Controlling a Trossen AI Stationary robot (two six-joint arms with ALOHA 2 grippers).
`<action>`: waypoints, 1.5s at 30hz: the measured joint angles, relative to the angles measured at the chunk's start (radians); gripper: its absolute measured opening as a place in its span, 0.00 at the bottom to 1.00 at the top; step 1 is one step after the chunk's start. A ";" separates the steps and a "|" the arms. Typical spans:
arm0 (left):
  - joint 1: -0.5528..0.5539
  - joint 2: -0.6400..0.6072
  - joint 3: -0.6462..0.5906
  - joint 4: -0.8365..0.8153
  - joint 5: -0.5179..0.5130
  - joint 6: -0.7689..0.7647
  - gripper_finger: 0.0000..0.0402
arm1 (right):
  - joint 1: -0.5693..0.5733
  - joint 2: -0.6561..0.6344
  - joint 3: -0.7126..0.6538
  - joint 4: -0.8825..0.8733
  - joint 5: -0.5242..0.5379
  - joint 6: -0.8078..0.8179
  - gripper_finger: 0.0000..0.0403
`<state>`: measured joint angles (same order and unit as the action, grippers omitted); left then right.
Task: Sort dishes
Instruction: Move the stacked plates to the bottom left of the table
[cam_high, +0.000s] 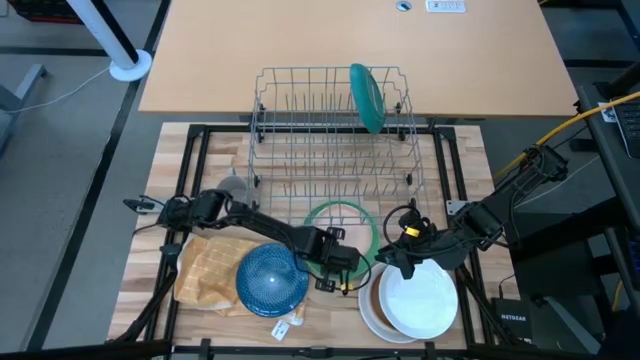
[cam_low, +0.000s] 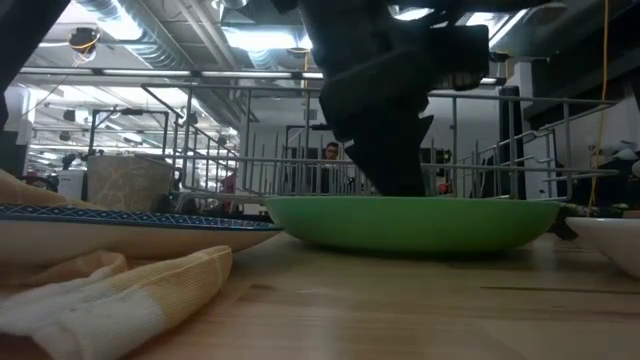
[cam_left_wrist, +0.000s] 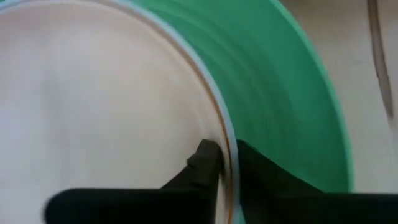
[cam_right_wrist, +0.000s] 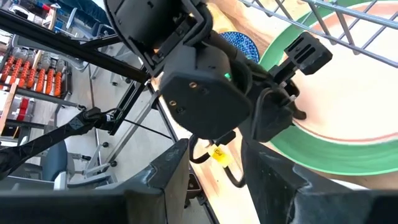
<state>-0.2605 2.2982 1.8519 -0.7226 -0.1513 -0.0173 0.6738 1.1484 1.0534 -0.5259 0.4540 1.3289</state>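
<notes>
Green plate (cam_high: 352, 214), blue patterned plate (cam_high: 272, 280), yellow checked cloth (cam_high: 208, 267).

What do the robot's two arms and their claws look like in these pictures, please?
Both arms are black, built of jointed links with thin black cables running alongside. The left claw has two dark flat fingers with squared tips. A small green light glows on the left arm's rounded wrist housing. The right claw has broad dark fingers, and a small yellow tag shows on the right arm's wrist.

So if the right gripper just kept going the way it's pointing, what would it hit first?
Most likely the left gripper, which sits straight ahead, clamped on the rim of the pale pink plate. Depth is hard to judge.
</notes>
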 joint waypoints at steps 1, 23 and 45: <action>-0.004 0.000 0.000 0.002 -0.004 0.001 0.04 | 0.000 0.000 0.000 0.000 0.000 0.000 0.38; -0.116 -0.184 0.046 -0.154 0.017 -0.250 0.02 | 0.000 0.000 0.000 -0.001 -0.013 -0.082 0.38; -0.445 -0.260 -0.046 -0.363 -0.012 -0.740 0.02 | 0.001 0.000 0.000 -0.001 -0.055 -0.145 0.38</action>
<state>-0.7056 2.0377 1.8063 -1.0860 -0.1636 -0.7570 0.6746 1.1488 1.0534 -0.5268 0.3992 1.1836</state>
